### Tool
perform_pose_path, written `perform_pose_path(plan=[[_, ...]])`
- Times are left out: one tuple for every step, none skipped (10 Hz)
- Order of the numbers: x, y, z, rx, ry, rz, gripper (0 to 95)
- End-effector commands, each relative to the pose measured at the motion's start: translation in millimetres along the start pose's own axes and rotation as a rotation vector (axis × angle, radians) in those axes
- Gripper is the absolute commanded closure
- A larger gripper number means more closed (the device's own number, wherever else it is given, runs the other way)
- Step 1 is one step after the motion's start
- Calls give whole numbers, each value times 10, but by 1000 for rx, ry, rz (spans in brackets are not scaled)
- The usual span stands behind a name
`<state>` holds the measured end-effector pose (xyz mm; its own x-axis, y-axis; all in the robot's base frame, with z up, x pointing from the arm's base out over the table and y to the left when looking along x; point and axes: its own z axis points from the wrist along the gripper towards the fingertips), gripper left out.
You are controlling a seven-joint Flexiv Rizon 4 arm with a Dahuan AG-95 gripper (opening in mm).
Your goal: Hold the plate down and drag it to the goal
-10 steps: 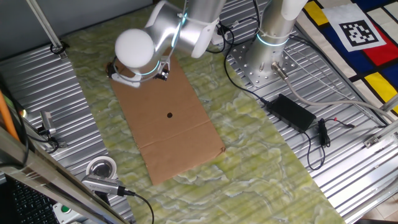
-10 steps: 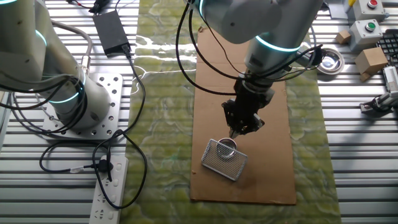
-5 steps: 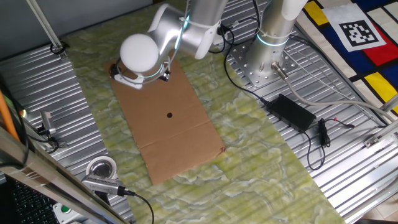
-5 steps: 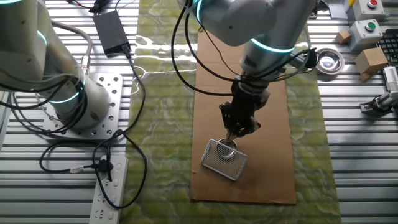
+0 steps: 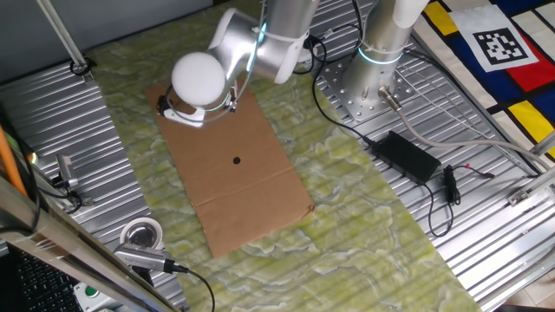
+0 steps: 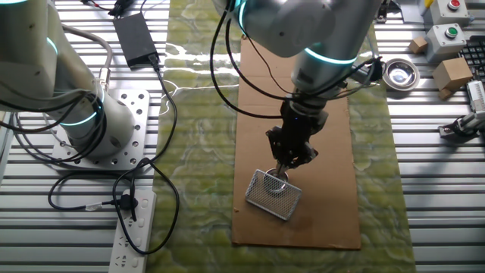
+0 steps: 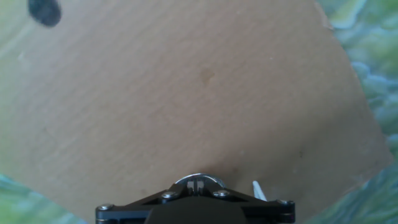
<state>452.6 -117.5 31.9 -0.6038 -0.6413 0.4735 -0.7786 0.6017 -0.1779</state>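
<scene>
The plate (image 6: 279,180) is a small shiny silver disc on the brown cardboard sheet (image 6: 333,197). It touches the upper edge of a rectangular metal mesh piece (image 6: 273,196). My gripper (image 6: 285,165) points down at a slant with its tip on the plate, fingers closed together. In the hand view only the plate's silver rim (image 7: 198,180) shows, just past the closed fingertips of my gripper (image 7: 198,186). In one fixed view the arm's wrist (image 5: 201,78) hides the gripper and the plate. A small black dot (image 5: 237,159) lies on the cardboard; it also shows in the hand view (image 7: 45,11).
The cardboard (image 5: 251,173) lies on a green mottled mat (image 5: 347,225). A silver bowl sits at the table's near left. Boxes, a second arm's base (image 6: 98,125), cables and a black power brick (image 5: 410,156) are around it.
The arm has shifted slightly along the cardboard towards the black dot. The gripper tip stays down on the plate. The mesh piece has not visibly moved.
</scene>
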Motion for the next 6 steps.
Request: perform_pose_path(plan=[[34,-9,26,33,17,-62,950],[74,-21,81,39,18,-85,950],[103,-29,126,42,15,-94,950],[123,-34,156,44,14,-101,950],[131,-36,167,45,15,-105,950],[147,-39,187,48,16,-110,950]])
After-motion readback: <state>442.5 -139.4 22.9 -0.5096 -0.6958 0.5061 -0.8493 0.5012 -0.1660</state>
